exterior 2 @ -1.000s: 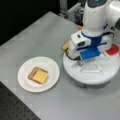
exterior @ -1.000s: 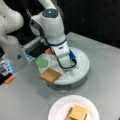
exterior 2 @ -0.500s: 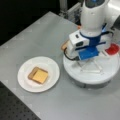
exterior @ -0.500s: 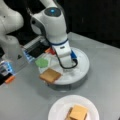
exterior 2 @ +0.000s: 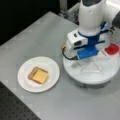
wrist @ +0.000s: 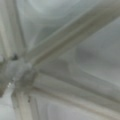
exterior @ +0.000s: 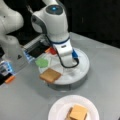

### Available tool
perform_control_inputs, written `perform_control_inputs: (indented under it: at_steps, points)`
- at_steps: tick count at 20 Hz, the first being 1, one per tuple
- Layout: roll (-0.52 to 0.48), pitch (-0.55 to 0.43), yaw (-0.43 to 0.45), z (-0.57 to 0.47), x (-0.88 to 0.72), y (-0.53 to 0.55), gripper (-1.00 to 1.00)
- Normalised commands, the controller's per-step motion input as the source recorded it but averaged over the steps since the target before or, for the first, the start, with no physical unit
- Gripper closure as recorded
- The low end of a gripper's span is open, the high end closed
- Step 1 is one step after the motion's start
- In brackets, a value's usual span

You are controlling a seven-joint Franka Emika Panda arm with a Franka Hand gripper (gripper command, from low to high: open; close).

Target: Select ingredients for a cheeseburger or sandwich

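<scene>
we see the gripper low over the white divided tray – jaws hidden, we cannot tell – it could bump a divider rib.

Even, soft light on all views — everything blurred, the wrist view most, backgrounds dark.

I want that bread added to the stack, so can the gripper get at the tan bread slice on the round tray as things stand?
Probably yes. The bread slice lies flat and uncovered at the edge of the round tray, nothing on top of it. The gripper is low over the tray beside it, with only a low divider between.
</scene>
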Motion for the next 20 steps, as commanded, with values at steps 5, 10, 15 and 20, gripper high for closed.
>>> perform_control_inputs:
  at_steps: [5, 10, 15, 20]
  points:
    - [-0.082, 0.252, 0.049, 0.18, 0.27, 0.02, -1.0]
    - [-0.096, 0.27, 0.01, 0.32, 0.26, 0.01, -1.0]
    - [-0.088, 0.219, -0.05, 0.31, 0.21, -0.02, -1.0]
    - [-0.15, 0.079, -0.321, 0.26, 0.1, -0.02, -1.0]
